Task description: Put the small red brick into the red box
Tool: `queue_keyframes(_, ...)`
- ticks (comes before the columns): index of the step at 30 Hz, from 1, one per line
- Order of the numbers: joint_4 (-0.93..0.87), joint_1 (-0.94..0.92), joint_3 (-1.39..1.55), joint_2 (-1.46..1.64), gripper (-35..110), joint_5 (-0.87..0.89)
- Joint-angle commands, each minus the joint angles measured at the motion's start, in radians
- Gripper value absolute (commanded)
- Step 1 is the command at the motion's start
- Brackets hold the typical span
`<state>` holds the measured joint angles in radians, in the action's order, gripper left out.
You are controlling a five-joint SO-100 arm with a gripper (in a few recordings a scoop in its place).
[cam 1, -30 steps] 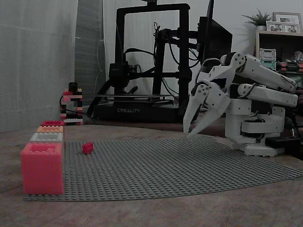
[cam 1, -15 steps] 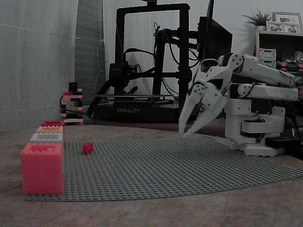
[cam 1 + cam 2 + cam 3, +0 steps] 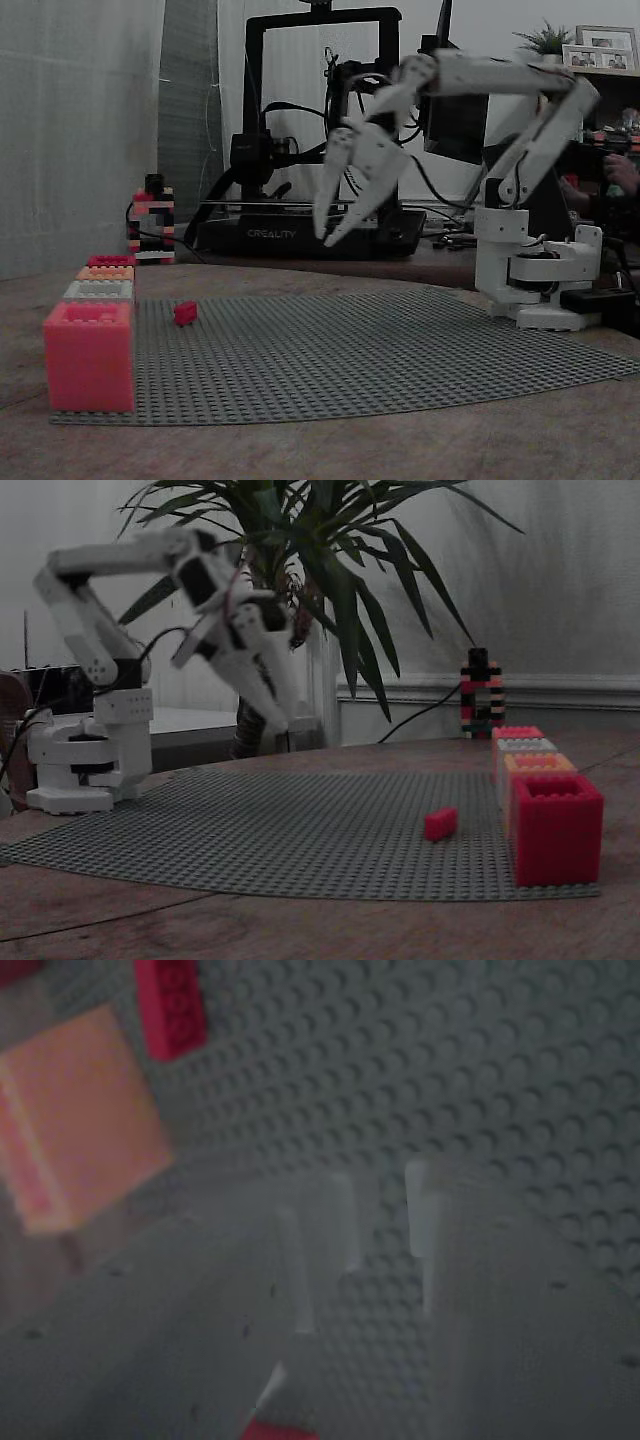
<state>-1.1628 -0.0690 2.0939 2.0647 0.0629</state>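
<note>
Small red brick (image 3: 185,313) lies apart from outstretched pincer (image 3: 324,241).

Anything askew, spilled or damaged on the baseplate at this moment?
Nothing stands out. The small red brick lies loose on the grey baseplate, apart from the upright red box. The gripper hangs open and empty above the plate.

open baseplate (image 3: 350,340) around brick (image 3: 185,313), red box (image 3: 90,355) beside
</note>
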Motion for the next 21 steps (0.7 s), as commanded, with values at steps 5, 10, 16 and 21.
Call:
queue_keyframes(5,-0.233,-0.043,-0.704,-0.531,12,0.064)
queue_keyframes(10,-0.367,-0.051,-1.060,-0.770,12,0.083)
queue_keyframes(16,-0.482,-0.051,-1.434,-1.029,13,0.109)
queue_keyframes(21,-0.494,-0.051,-1.554,-1.138,13,0.117)
